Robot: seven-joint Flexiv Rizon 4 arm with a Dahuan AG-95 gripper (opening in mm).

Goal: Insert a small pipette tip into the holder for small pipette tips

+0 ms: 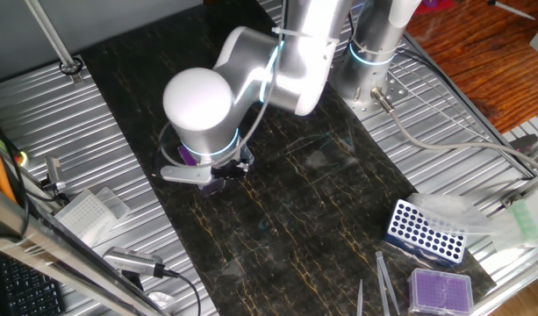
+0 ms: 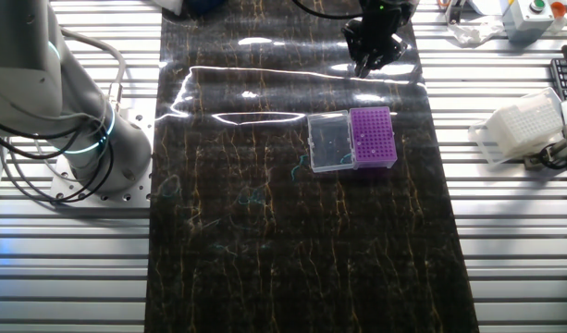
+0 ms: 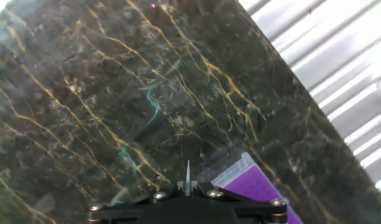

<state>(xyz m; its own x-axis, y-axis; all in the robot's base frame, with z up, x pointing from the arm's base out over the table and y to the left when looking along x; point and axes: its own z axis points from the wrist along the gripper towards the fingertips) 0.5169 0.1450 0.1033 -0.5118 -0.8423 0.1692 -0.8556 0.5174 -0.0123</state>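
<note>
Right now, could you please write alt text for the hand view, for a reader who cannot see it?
The shut tool's thin, pointed metal fingertips stick up at the bottom edge, above a dark gold-veined mat. A corner of the purple tip rack shows lower right, ribbed metal table beyond.

I see a glossy dark mat (image 2: 292,240), marble-patterned with gold veins, throwing glare, laid over my desk (image 2: 514,250) of ribbed bare metal. The purple rack (image 2: 373,136) looks like matt plastic with a clear, shiny plastic lid (image 2: 328,142) beside it. The arm (image 1: 251,75) wears smooth, satin silver-white shells. The gripper's tip (image 3: 188,174) looks thin, grey, metallic.
</note>
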